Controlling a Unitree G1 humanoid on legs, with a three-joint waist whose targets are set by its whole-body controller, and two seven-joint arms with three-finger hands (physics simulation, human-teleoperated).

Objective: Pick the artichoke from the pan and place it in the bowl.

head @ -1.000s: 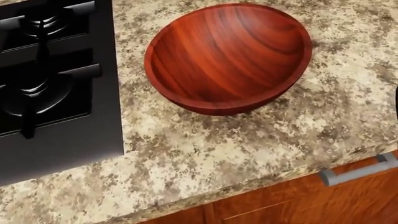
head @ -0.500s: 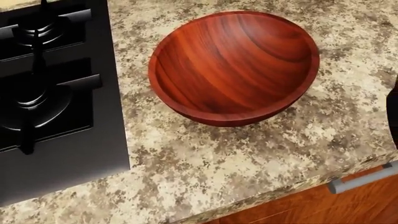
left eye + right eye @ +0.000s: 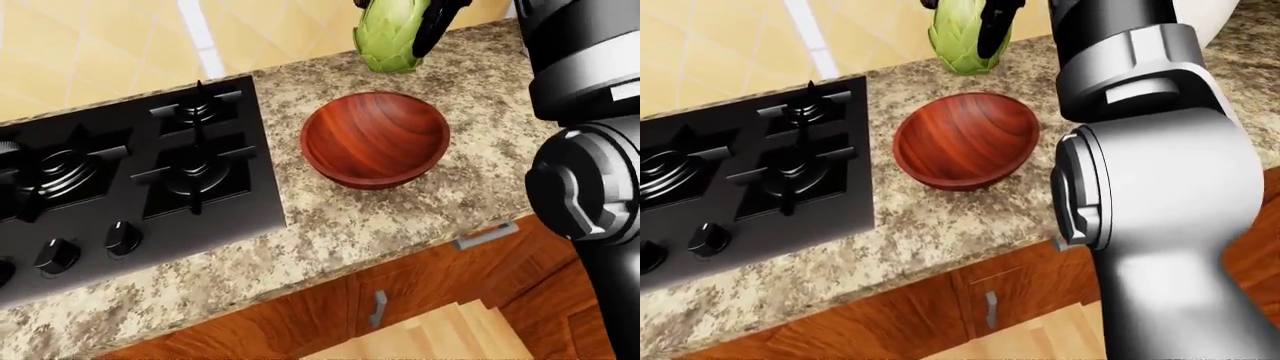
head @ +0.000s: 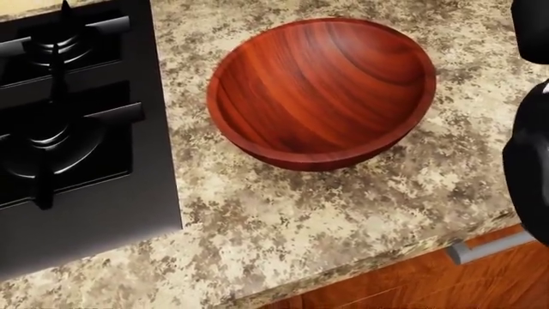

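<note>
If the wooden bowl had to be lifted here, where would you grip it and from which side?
Probably the rim: the bowl stands upright and empty, its rounded wall tapering to a small base. Come from above at its right edge in the head view, a finger inside; the stove crowds the left.

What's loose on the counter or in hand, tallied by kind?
Artichoke: 1, held in the right hand above the counter
Wooden bowl: 1, empty, on the counter
White object: 1, at the back of the counter, partly hidden by the arm
Total: 3

bowl (image 4: 322, 93) on counter (image 4: 343, 206), stove (image 3: 120, 187) to its left, artichoke (image 3: 388, 36) above
</note>
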